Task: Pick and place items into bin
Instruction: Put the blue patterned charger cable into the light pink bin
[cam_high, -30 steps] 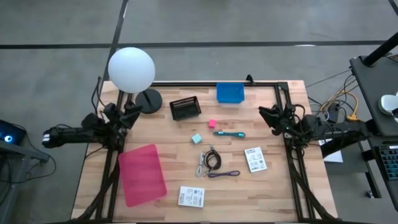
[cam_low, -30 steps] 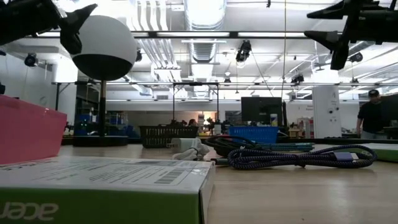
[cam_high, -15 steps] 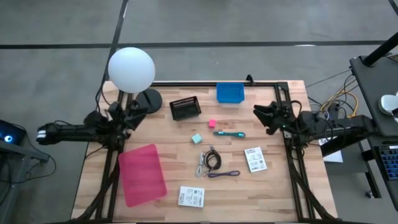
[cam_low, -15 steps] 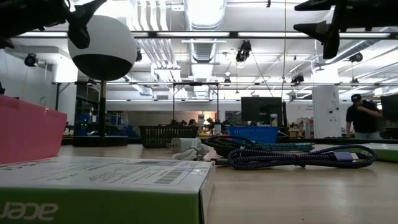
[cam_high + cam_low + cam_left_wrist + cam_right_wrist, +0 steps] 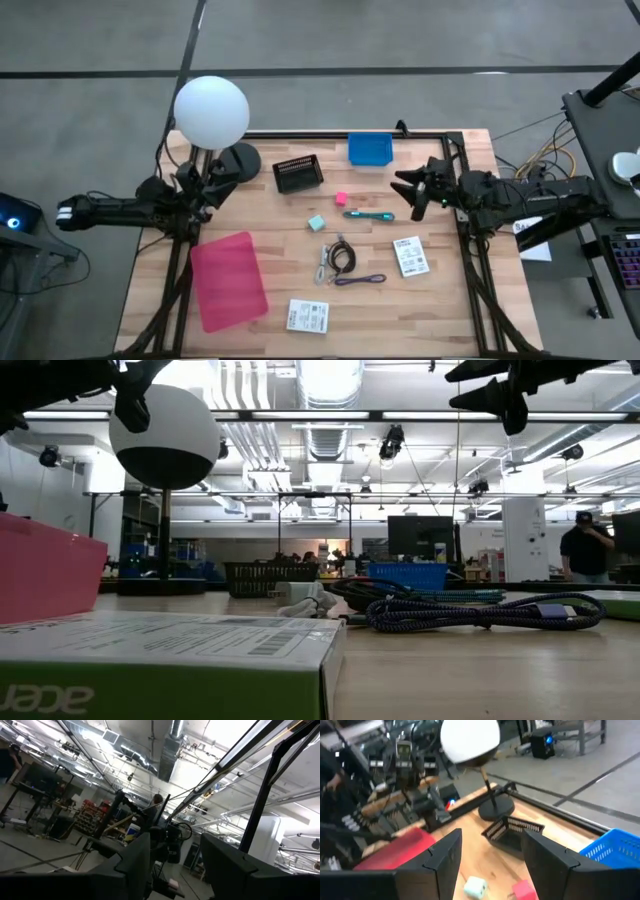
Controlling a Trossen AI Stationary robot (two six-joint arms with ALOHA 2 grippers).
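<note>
**Clerk:** Wooden worktop point(image 5: 440, 310), contents entered. Pink cube point(image 5: 341, 198) and pale teal cube point(image 5: 316, 223) lie loose near the middle; teal pen point(image 5: 369, 215) lies just beside them. Black cable point(image 5: 342, 257) and purple cable point(image 5: 361, 281) are coiled close together below the pen. One white packet point(image 5: 409, 256) lies toward the right side, a second packet point(image 5: 308, 316) at the near edge. Blue bin point(image 5: 370, 149) and black basket point(image 5: 298, 173) stand at the far edge. Nothing has yet been binned.

**Checker:** Tools?

**Clerk:** Right tool point(image 5: 412, 190) is held above the worktop near the pen, fingers spread, nothing gripped. Left tool point(image 5: 215, 176) waits at the lamp base point(image 5: 238, 160), fingers likewise parted and empty.

**Checker:** Hazards noted?

**Clerk:** Pen and pink cube sit close, so one may be nudged while the other is taken. The pen could roll if gripped off-centre. The cables might be dragged together, being nearly entangled. Flat packets may be missed by spread fingers.
</note>
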